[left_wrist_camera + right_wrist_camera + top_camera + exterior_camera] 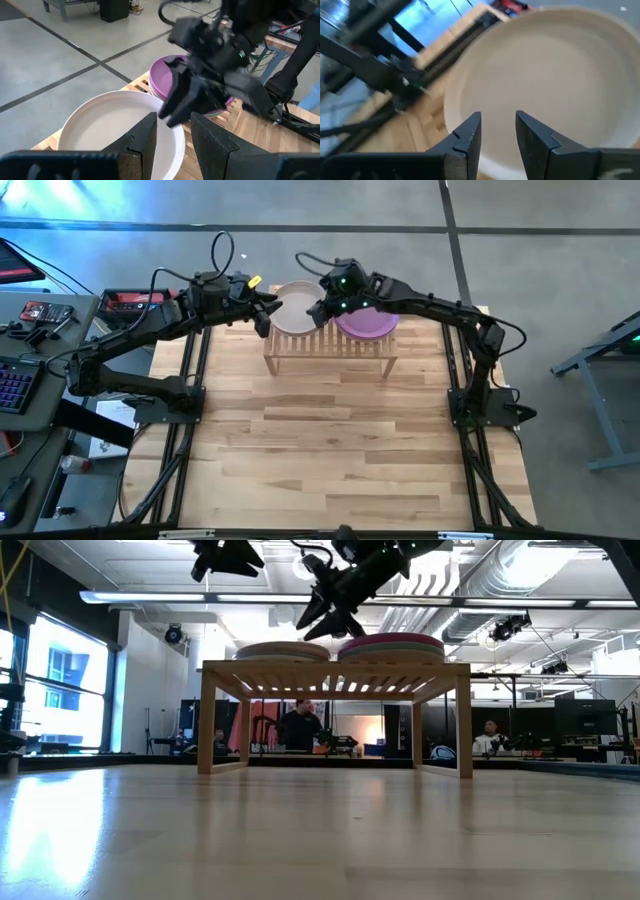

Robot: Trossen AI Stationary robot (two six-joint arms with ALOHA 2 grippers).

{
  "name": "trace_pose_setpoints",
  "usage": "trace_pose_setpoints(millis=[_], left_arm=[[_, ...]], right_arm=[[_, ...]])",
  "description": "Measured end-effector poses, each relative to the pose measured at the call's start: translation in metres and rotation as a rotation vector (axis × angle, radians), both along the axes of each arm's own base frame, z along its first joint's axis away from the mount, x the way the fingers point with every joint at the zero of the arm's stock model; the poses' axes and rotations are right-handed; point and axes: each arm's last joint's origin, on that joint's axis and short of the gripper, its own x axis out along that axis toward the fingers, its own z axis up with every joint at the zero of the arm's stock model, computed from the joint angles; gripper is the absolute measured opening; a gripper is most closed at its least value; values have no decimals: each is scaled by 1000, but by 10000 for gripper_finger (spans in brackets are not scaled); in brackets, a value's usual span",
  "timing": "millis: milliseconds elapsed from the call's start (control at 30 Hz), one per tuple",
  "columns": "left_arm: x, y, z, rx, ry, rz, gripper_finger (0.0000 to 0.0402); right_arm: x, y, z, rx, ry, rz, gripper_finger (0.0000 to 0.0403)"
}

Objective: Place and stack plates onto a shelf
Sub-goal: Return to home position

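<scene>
The light-wood shelf (330, 350) stands at the table's far middle and carries two stacks of plates. The left stack has a beige plate (291, 309) on top, the right stack a purple plate (372, 325). In the low view the beige stack (282, 651) and the purple stack (392, 646) rest flat on the slatted top. My left gripper (268, 311) hovers open at the beige stack's left rim (172, 131). My right gripper (318, 313) hangs open above the beige plate's right side (498, 125), tips slanting down (312, 622).
The shelf's legs (208, 720) stand on the bare wooden table (340, 450), which stretches open toward the near edge. My two grippers are close together over the beige stack. Left of the table lies a desk with tools (40, 315). People sit in the room behind (300, 725).
</scene>
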Motion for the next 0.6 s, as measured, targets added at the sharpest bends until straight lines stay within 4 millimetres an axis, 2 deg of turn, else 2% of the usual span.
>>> trace_pose_setpoints(millis=[200,600], left_arm=[[0,0,0,0,-1,0,108],[0,0,0,-3,-2,1,108]], right_arm=[[3,17,-7,-48,107,-20,103],[3,24,-12,-38,161,-29,103]])
